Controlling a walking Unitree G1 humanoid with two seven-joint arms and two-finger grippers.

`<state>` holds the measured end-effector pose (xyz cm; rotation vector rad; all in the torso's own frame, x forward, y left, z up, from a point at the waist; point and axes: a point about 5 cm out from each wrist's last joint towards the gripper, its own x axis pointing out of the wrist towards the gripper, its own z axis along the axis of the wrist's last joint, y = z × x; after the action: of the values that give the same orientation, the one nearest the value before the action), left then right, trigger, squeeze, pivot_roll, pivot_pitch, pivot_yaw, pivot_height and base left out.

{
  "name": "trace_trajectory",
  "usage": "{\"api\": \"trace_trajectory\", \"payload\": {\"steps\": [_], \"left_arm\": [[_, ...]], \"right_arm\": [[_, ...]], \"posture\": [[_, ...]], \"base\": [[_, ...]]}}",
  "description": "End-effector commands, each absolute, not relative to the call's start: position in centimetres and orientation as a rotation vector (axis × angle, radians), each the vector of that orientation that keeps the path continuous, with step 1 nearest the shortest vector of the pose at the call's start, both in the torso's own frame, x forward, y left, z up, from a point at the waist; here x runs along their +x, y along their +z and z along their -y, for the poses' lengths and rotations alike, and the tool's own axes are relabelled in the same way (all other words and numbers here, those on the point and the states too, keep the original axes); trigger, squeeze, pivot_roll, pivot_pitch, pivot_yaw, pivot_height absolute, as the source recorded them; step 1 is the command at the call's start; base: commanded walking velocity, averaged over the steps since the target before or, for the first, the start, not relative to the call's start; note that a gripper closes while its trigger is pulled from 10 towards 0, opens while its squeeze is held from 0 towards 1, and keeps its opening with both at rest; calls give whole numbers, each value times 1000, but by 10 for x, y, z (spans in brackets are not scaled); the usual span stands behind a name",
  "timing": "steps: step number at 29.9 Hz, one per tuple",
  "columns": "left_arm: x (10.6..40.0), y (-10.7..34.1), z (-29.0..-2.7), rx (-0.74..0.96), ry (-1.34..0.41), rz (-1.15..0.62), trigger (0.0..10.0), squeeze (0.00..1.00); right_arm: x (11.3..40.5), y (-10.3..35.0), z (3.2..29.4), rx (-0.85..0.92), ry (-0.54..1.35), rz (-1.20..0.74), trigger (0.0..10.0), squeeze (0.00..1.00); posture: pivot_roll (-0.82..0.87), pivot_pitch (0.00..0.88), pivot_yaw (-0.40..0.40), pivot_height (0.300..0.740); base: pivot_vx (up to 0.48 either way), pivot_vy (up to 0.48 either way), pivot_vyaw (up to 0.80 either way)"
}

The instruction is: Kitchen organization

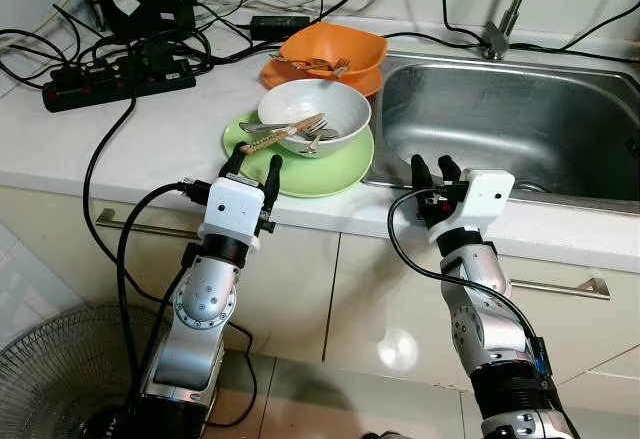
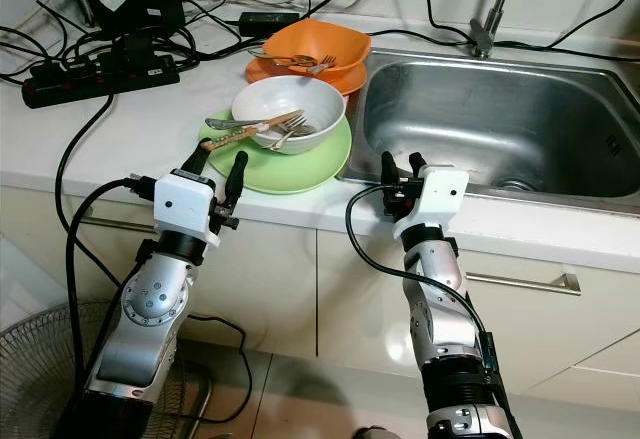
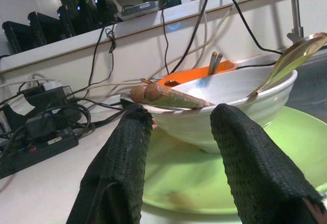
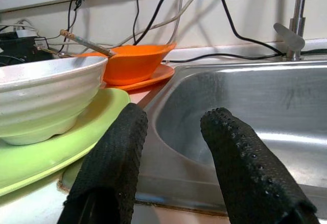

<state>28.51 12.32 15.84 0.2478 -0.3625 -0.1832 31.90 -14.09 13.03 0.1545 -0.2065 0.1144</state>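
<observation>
Left hand (image 1: pixel 254 168), fingers apart, sits lower centre of my head view at the near rim of the green plate (image 1: pixel 335 174), gripping nothing. Right hand (image 1: pixel 432 171), fingers also apart, hangs over the sink's (image 1: pixel 520 119) front edge. White bowl (image 1: pixel 345 106) with cutlery (image 1: pixel 290 134) rests on that plate; orange bowl (image 1: pixel 355 47) behind, upper centre. Power strip (image 1: pixel 110 84) on the bench (image 1: pixel 150 139), upper left.
</observation>
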Motion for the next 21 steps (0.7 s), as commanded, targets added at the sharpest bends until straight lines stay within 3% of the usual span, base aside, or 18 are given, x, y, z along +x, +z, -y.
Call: {"api": "trace_trajectory", "payload": {"steps": [1,15,16,17,18,21], "left_arm": [[286,167,-118,243,-201,397,10000,0],[291,180,-116,233,-179,446,10000,0],[291,180,-116,234,-173,447,3529,0],[291,180,-116,235,-171,448,3529,0],[292,180,-116,233,-168,448,0,0],[292,180,-115,231,-167,446,0,0]], "right_arm": [[318,131,141,148,109,203,10000,0],[319,131,144,148,96,199,10000,0],[319,130,144,148,95,198,10000,0],[319,130,144,149,95,198,10000,0],[319,130,144,149,95,197,10000,0],[319,130,143,150,97,194,10000,0]], "posture": [[1,11,3,732],[0,28,1,732],[3,30,0,732],[3,30,0,732],[4,31,-1,732],[4,34,0,732]], "base": [[0,0,0],[0,0,0],[0,0,0],[0,0,0],[0,0,0],[0,0,0]]}}
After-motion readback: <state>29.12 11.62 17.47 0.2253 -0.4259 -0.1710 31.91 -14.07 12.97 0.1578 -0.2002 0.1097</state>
